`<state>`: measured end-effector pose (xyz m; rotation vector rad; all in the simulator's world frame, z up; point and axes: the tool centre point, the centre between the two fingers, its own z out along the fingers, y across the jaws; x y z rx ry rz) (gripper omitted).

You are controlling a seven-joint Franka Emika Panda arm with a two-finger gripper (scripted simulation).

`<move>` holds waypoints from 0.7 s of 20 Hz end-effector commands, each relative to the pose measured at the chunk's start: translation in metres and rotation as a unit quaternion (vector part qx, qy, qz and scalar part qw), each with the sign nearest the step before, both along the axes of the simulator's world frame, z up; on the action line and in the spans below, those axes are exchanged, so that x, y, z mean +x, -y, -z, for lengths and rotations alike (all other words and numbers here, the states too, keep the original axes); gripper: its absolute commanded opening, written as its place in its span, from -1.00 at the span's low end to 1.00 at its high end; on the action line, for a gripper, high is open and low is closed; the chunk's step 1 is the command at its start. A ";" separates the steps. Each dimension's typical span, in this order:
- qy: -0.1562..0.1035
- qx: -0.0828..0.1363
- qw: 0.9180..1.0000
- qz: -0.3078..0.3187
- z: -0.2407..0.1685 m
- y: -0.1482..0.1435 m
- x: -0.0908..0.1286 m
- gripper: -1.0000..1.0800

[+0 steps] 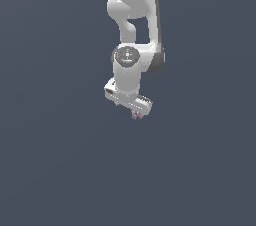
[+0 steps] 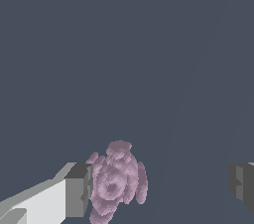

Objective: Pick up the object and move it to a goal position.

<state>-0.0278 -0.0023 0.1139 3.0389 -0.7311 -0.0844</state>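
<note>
Okay, I'm hovering my tool (image 1: 135, 111) right over the object (image 1: 136, 115), fingers spread wide, pinching nothing. The pink-purple clump is sitting low between the fingers, but off-centre: in the wrist view it's (image 2: 115, 183) just beside one finger (image 2: 77, 191), maybe touching it, and well apart from the other finger (image 2: 243, 183). From the exterior view only a sliver of it is peeking out below the tool, so I can't tell whether it's resting on the counter (image 1: 60, 170) or how much descent is left. It's looking lumpy, slightly taller than wide, no strong long axis. Judging that closing now would shove it sideways before pinching; I'm wanting to shift toward the near-finger side to centre it first.
</note>
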 end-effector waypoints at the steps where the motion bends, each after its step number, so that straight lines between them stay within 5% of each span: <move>1: 0.002 -0.001 0.999 0.032 0.002 -0.004 -0.002 0.92; 14: 0.010 -0.008 0.981 0.194 0.010 -0.022 -0.010 0.92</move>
